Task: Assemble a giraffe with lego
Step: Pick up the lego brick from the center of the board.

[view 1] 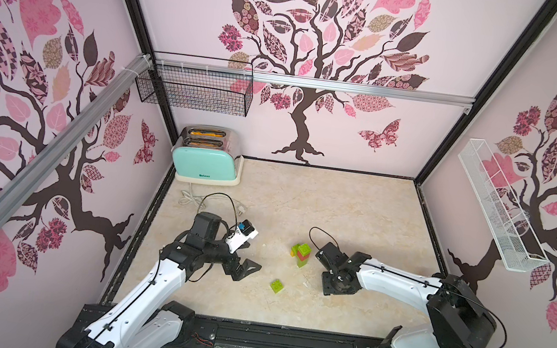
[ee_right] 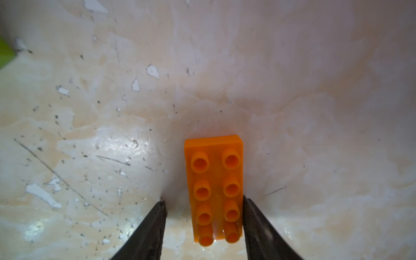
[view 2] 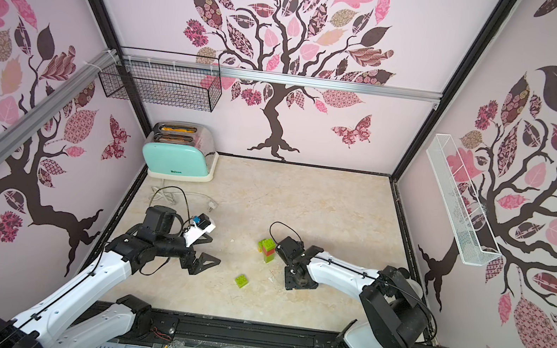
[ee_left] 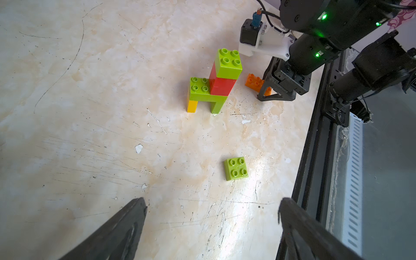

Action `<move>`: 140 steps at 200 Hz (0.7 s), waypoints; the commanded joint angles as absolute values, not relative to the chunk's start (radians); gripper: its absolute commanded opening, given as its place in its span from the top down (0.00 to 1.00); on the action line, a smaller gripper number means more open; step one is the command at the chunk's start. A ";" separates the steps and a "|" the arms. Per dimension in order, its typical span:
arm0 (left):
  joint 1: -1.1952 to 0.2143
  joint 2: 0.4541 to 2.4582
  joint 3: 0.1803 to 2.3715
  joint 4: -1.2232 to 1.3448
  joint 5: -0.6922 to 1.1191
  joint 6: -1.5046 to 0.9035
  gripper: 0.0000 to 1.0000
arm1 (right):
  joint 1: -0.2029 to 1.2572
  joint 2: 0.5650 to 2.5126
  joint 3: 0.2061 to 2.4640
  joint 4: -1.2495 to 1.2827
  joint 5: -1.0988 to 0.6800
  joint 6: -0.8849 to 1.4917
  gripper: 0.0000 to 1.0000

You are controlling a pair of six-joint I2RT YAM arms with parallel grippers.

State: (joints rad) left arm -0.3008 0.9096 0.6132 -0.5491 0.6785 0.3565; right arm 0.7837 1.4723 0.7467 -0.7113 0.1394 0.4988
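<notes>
Jaws of the right gripper [ee_right: 203,200] straddle a long orange studded plastic brick [ee_right: 213,157], touching one side only, just beside the upright giraffe [ee_left: 213,83] of lime, red and yellow bricks. Left gripper [ee_left: 211,202] jaws spread wide, empty; a small lime-green brick [ee_left: 236,168] lies near the giraffe

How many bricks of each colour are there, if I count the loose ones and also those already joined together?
Green bricks: 4, three in the stack and one loose
Red bricks: 2, both in the stack
Yellow brick: 1, under the stack
Orange brick: 1, lying apart from the stack
Total: 8
</notes>
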 commanded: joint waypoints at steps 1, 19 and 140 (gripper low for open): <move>-0.295 0.903 0.612 -0.529 0.692 0.354 0.02 | 0.778 1.485 0.702 -0.698 0.107 0.526 0.47; -0.293 0.907 0.618 -0.532 0.687 0.352 0.02 | 0.777 1.468 0.687 -0.700 0.080 0.555 0.52; -0.296 0.919 0.667 -0.503 0.645 0.195 0.02 | 0.783 1.386 0.683 -0.719 0.008 0.526 0.82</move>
